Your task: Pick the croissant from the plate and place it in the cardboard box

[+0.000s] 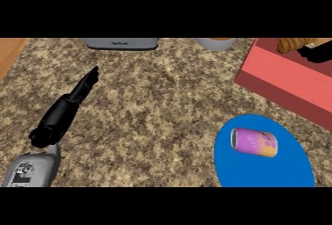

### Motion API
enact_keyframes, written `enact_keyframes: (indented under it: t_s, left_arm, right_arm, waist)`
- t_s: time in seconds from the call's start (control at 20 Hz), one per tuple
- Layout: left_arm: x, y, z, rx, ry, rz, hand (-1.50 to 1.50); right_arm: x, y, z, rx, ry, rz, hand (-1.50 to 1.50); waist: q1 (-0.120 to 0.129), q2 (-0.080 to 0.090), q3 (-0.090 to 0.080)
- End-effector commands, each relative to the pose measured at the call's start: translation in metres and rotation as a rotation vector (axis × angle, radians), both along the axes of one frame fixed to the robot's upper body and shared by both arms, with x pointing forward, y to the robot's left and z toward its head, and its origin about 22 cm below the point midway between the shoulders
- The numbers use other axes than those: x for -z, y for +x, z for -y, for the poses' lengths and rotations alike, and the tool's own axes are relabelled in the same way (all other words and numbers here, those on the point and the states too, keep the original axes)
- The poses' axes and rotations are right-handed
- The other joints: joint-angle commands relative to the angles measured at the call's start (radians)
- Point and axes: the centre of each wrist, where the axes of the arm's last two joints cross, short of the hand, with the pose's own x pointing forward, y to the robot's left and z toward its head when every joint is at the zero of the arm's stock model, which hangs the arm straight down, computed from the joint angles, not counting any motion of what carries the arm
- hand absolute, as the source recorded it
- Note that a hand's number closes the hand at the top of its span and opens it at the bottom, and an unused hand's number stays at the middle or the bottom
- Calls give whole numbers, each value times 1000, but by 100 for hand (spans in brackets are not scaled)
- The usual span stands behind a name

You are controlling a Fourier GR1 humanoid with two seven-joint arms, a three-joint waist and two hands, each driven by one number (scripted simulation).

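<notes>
A brown croissant [293, 44] shows at the top right, over the far part of the red box [285, 81]. My right hand [316, 52] is right beside it, black fingers curled against it, mostly cut off by the view's edge. The blue plate [259, 171] lies at the lower right, in front of the box, with a purple and orange can [255, 142] lying on its side on it. My left hand [81, 90] rests open at the left, fingers straight and pointing away over the counter, holding nothing.
A grey appliance [122, 43] stands at the counter's far edge, with a grey cup [216, 43] to its right. A wooden strip [9, 52] borders the speckled counter [156, 110] at the far left.
</notes>
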Motion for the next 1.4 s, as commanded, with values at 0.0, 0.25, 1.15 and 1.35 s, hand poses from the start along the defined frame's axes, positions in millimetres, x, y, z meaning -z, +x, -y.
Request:
enact_keyframes:
  t_s: [0.0, 0.25, 1.15, 1.35]
  left_arm:
    - [-2, 9, 0, 5, 10, 14, 0]
    - [3, 2, -5, 28, 3, -8, 0]
    - [1, 7, -1, 1, -3, -6, 0]
    - [-6, 12, -2, 5, -8, 3, 0]
  right_arm:
    - [11, 12, 35, 32, -51, -214, 150]
    - [29, 17, 73, 7, -85, -347, 150]
    - [37, 25, 106, -353, 494, -193, -150]
    - [44, 21, 118, -296, 862, -148, -150]
  waist:
    - [6, 8, 0]
    - [17, 8, 1]
    - [9, 2, 5]
    - [4, 5, 4]
